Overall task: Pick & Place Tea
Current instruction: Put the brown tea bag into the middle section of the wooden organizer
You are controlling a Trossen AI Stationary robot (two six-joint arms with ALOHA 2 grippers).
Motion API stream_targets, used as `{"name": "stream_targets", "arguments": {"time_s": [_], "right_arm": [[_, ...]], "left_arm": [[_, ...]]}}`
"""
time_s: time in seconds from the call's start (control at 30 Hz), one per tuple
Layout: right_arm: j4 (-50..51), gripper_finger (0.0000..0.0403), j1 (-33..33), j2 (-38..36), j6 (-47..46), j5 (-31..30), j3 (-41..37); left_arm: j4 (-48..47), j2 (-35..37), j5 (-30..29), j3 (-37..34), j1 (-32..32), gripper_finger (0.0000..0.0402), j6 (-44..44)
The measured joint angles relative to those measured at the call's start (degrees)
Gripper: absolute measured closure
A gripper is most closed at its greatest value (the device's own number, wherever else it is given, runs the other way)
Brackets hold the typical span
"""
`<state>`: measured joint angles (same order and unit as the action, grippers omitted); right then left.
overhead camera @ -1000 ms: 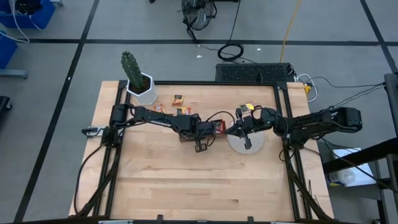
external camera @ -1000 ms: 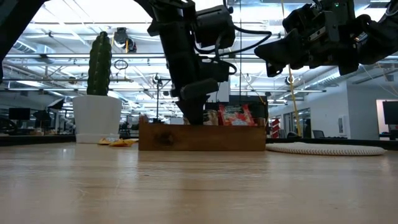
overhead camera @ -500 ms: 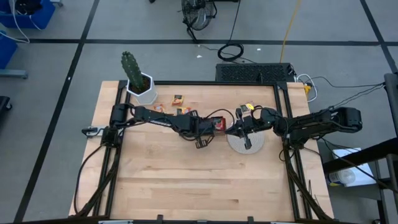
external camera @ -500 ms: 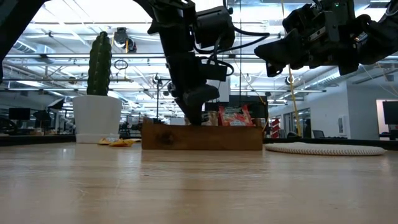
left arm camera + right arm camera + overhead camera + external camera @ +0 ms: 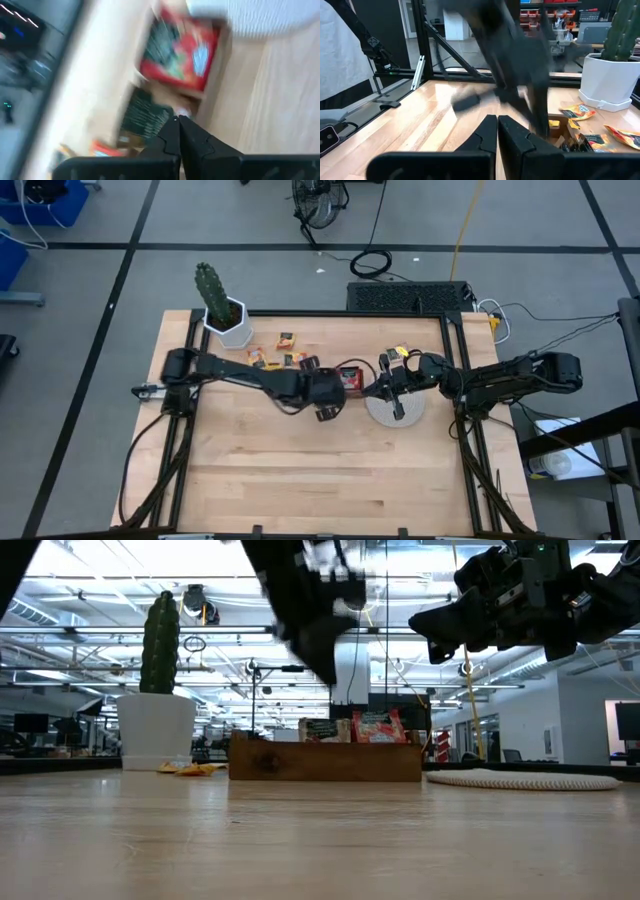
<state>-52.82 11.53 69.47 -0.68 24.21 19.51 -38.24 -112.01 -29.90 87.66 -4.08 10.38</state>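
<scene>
The brown wooden tray (image 5: 322, 383) sits mid-table with red tea sachets (image 5: 180, 50) in one compartment and a dark one (image 5: 145, 117) in the compartment beside it. They stand up above its wall (image 5: 372, 727). More tea sachets (image 5: 256, 356) lie loose on the table near the cactus pot. My left gripper (image 5: 177, 121) hovers above the tray, shut, with nothing between its fingers. My right gripper (image 5: 497, 120) hangs level over the round whitish disc (image 5: 398, 412), shut and empty.
A cactus in a white pot (image 5: 226, 320) stands at the far left corner. A yellow sachet (image 5: 400, 352) lies beyond the disc. The near half of the wooden table (image 5: 320, 470) is bare wood. Black frame rails (image 5: 190, 420) run along both sides.
My left gripper has risen up out of the tray and now hangs clear above it, still shut. The dark sachet it stood over now shows in the tray. My right arm has kept still.
</scene>
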Motion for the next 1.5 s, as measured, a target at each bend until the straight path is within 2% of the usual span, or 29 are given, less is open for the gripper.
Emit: {"name": "stream_targets", "arguments": {"time_s": [0.07, 0.17, 0.23, 0.3, 0.4, 0.5, 0.67, 0.77, 0.9, 1.03, 1.1, 1.17, 1.3, 1.37, 1.5], "right_arm": [[0.4, 0.0399, 0.0, 0.0, 0.0, 0.0, 0.0], [4.4, 0.0399, 0.3, -0.8, -0.1, -2.3, 0.0], [9.9, 0.0396, 0.9, -2.7, 0.0, -8.0, 0.5], [22.0, 0.0383, 1.5, -6.0, 1.1, -15.1, 2.9], [44.7, 0.0343, 3.0, -9.3, 1.4, -23.1, 9.8], [62.1, 0.0289, 6.7, -8.8, -0.4, -26.1, 16.9], [79.0, 0.0199, 19.4, -3.2, -1.6, -27.2, 26.7], [84.1, 0.0167, 29.8, 1.3, -2.5, -24.4, 29.3], [85.4, 0.0161, 42.1, 8.6, -3.6, -15.0, 29.0], [81.9, 0.0169, 46.6, 16.1, -1.9, -7.6, 28.9], [79.6, 0.0171, 46.2, 18.6, 2.2, -7.1, 29.1], [79.9, 0.0170, 44.5, 19.7, 9.5, -9.8, 30.4], [83.9, 0.0166, 40.3, 20.5, 25.5, -22.3, 34.7], [86.3, 0.0166, 38.7, 20.6, 31.6, -24.2, 36.2], [91.0, 0.0174, 36.4, 22.4, 36.0, -25.0, 38.0]], "left_arm": [[2.0, 2.7, -3.4, -0.4, -1.6, 0.0393, -1.2], [8.8, 7.0, -4.1, -4.9, -3.6, 0.0384, -5.8], [15.5, 10.4, -2.9, -9.9, -4.4, 0.0384, -8.7], [22.3, 14.1, -0.8, -16.1, -4.7, 0.0388, -10.5], [34.9, 19.8, 4.3, -26.4, -4.5, 0.0395, -11.8], [48.3, 24.6, 9.5, -35.2, -3.3, 0.0396, -13.4], [62.2, 29.2, 14.4, -44.1, -0.9, 0.0371, -12.3], [63.0, 30.1, 14.4, -45.5, -0.2, 0.0354, -11.1], [61.5, 29.9, 14.9, -45.9, 0.1, 0.0341, -9.9], [59.7, 29.8, 14.9, -45.9, -0.1, 0.0340, -10.0], [58.9, 29.7, 14.9, -45.9, -0.2, 0.0339, -9.9], [58.7, 29.7, 14.9, -45.9, -0.4, 0.0339, -10.1], [57.4, 29.7, 14.9, -45.9, -0.5, 0.0339, -10.1], [56.9, 29.7, 14.9, -45.9, -0.5, 0.0339, -10.0], [56.6, 29.7, 14.9, -45.9, -0.5, 0.0339, -10.1]]}}
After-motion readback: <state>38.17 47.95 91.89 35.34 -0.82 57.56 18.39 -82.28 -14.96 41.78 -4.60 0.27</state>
